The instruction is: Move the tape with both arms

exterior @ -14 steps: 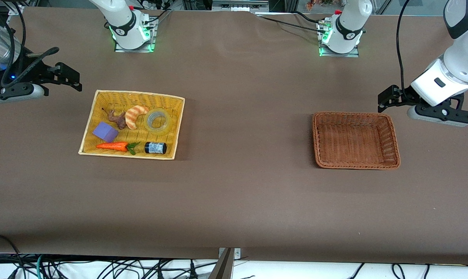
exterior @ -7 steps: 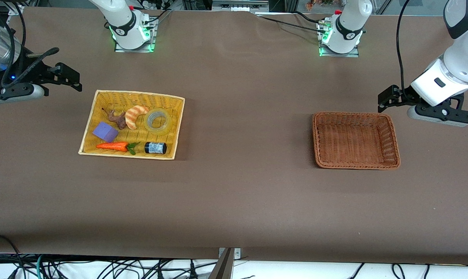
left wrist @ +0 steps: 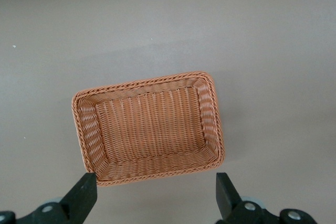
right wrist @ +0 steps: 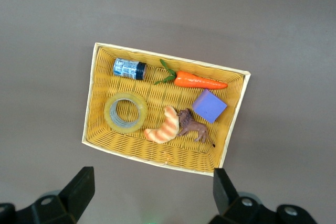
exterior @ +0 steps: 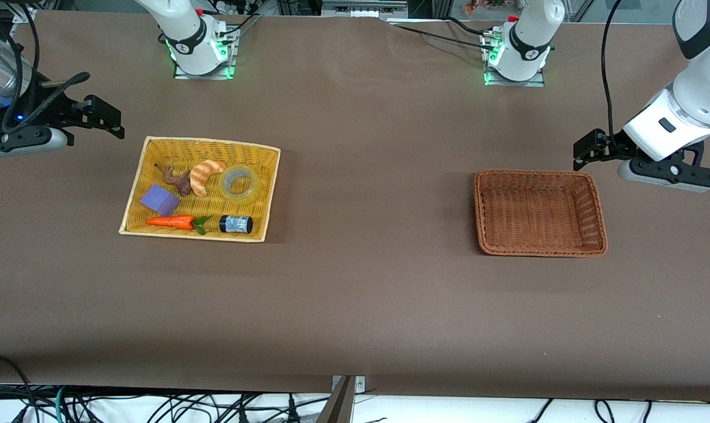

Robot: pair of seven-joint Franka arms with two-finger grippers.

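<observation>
The tape, a translucent yellowish ring, lies flat in the yellow wicker basket toward the right arm's end of the table. It also shows in the right wrist view. My right gripper is open and holds nothing, up in the air beside that basket's corner; in its own view the jaws stand wide apart over bare table by the basket's rim. My left gripper is open and holds nothing, over the table next to the brown wicker basket; its own view shows that basket's rim.
In the yellow basket with the tape lie a croissant, a brown toy animal, a purple block, a carrot and a small black cylinder. The arm bases stand along the table's edge farthest from the front camera.
</observation>
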